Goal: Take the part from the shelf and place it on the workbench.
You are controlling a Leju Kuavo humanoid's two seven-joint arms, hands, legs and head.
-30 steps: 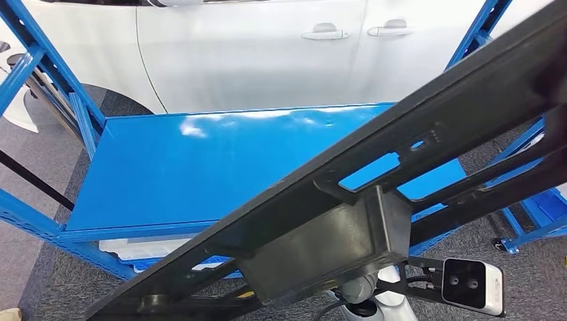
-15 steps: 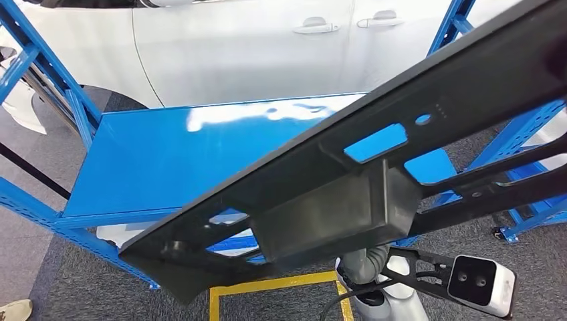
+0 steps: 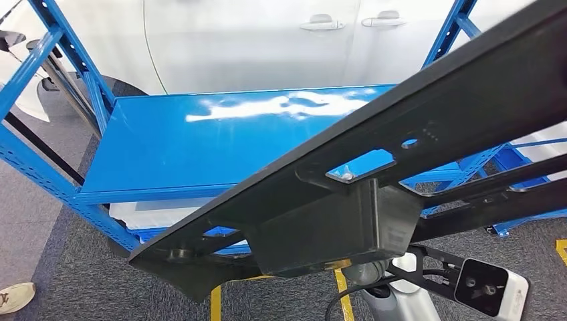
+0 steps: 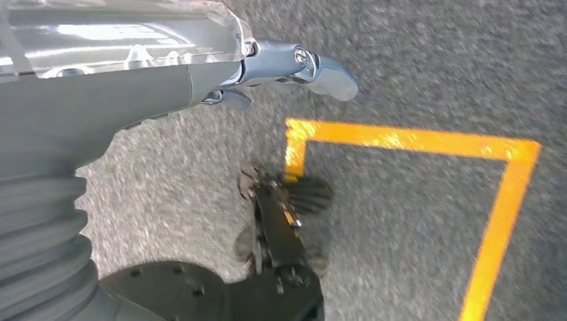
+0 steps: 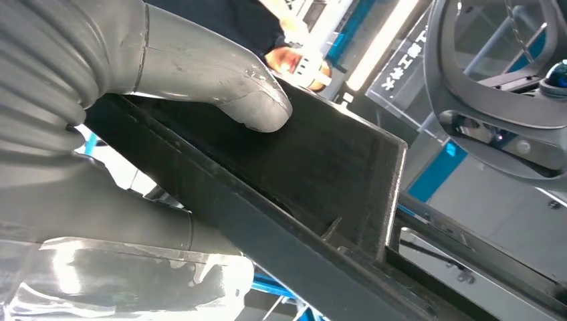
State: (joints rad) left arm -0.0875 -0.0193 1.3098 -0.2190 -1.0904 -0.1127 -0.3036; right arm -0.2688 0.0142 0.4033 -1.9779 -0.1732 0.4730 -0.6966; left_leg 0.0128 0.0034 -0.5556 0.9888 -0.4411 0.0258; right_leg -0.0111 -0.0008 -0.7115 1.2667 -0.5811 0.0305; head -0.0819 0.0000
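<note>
My right hand (image 5: 194,87) clamps the long black part (image 3: 374,167), now lifted clear above the blue shelf (image 3: 200,147), so carrying comes next; my left hand (image 4: 281,63) hangs with fingers apart, holding nothing.

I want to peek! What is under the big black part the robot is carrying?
Under the black part you can see the blue shelf, grey carpet with yellow tape, and a white box-shaped device. The part hides the rest of the shelf.
</note>
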